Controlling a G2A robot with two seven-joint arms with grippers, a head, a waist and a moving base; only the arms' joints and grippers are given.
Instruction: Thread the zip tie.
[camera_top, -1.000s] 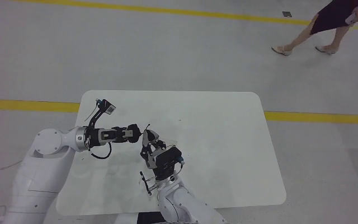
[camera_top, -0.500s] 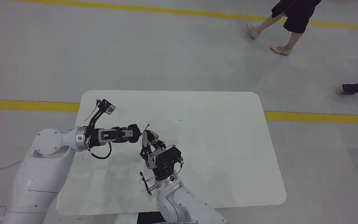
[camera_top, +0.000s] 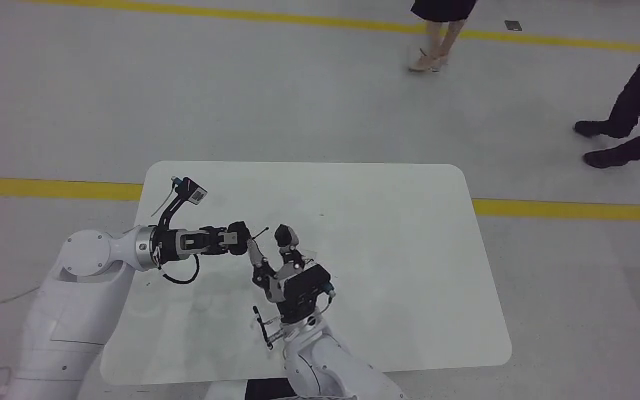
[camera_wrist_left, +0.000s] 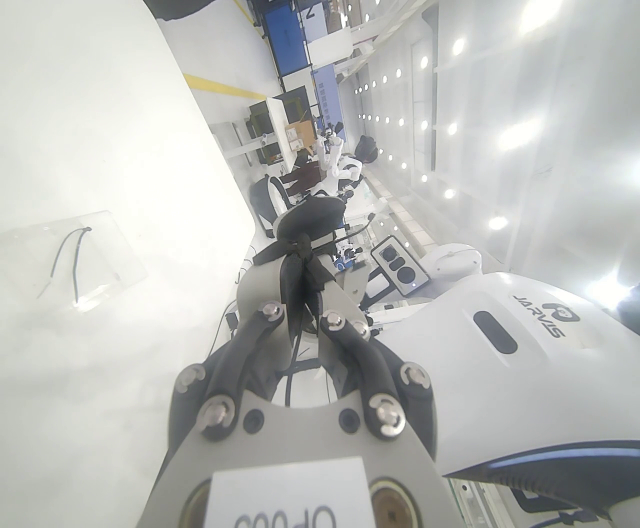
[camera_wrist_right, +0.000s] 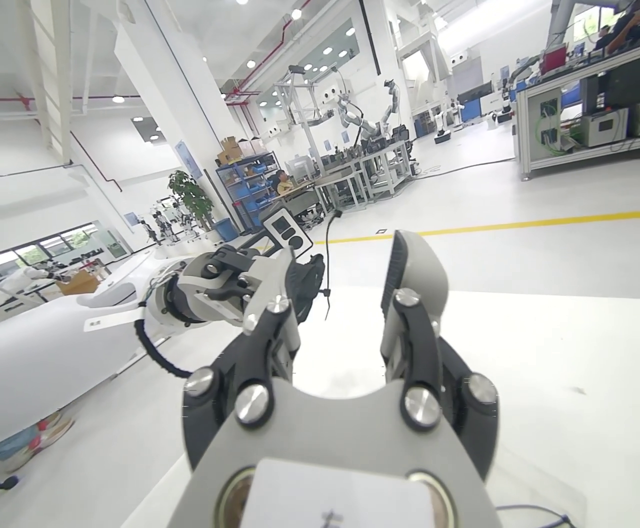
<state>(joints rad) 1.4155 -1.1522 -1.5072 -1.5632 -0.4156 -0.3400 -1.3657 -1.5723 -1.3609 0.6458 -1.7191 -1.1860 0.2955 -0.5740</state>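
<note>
Top view: a white table (camera_top: 420, 250) with rounded corners stands on a pale grey floor (camera_top: 300, 90) crossed by yellow lines (camera_top: 560, 208). Above the table's left front part are the left gripper (camera_top: 240, 238) and the right gripper (camera_top: 272, 250), close together.

Right wrist view: beyond the table's far edge lies a workshop hall with white columns, shelving, benches and ceiling lights. The right gripper (camera_wrist_right: 345, 270) is spread wide above the table with nothing between its fingers (camera_wrist_right: 400, 270). The left gripper (camera_wrist_right: 300, 285) is clamped on the zip tie (camera_wrist_right: 327, 260).

Zip tie: a thin black strip held upright above the table. It has a small square head low on its length, a short end below the head and a long tail rising above. In the top view it is a fine dark line (camera_top: 259, 232).

Left wrist view: a clear plastic sheet (camera_wrist_left: 75, 260) lies flat on the table (camera_wrist_left: 100, 125) and carries thin dark strands (camera_wrist_left: 67, 250). What these strands are cannot be told.
</note>
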